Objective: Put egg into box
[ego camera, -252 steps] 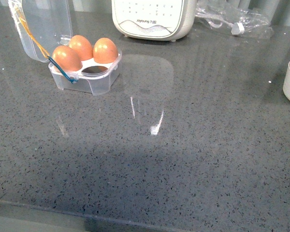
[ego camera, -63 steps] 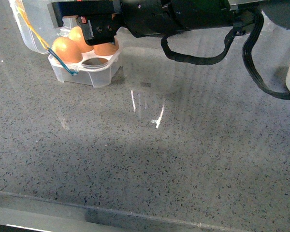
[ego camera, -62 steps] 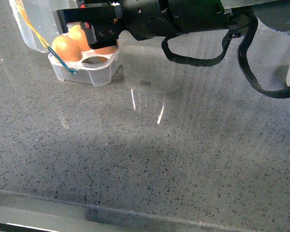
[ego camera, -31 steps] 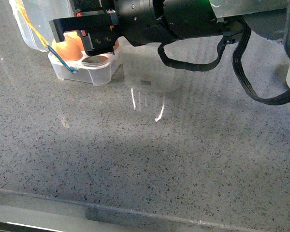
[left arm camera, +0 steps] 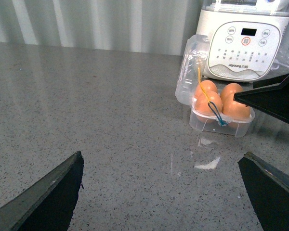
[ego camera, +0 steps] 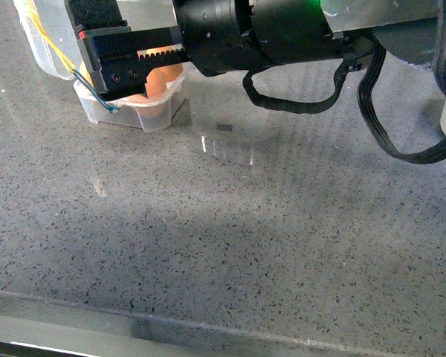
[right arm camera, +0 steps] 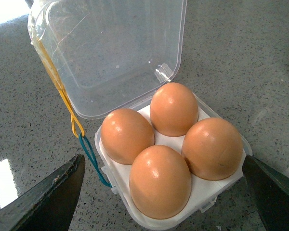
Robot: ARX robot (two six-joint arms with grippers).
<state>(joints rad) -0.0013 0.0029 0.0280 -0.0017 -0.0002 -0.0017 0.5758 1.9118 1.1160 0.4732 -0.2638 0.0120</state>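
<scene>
In the upper left of the front frame, a small clear plastic four-cell egg box sits on a grey speckled stone-look countertop. Its hinged clear lid stands open behind it. The black right gripper hangs directly over the box, at the end of an arm that comes in from the upper right.

The right wrist view looks straight down. We see a smooth orange-brown hen's egg seated in every one of the four cells, with the gripper's two fingers spread wide on either side and touching nothing. (The four eggs look alike, so we cannot single out the task's own.) We judge the placing done, with a clean withdrawal the step in hand.

To do that well, we would:
- rise straight up before any sideways travel;
- leave the jaws wide so no pad brushes an egg top;
- clear the raised lid and the yellow elastic band and blue elastic band hanging at the box's side, since a snag could drag the light case.

The left gripper is low over bare countertop, well apart from the box. Its jaws are also spread and empty. A cream appliance with a button panel stands just behind the box.
</scene>
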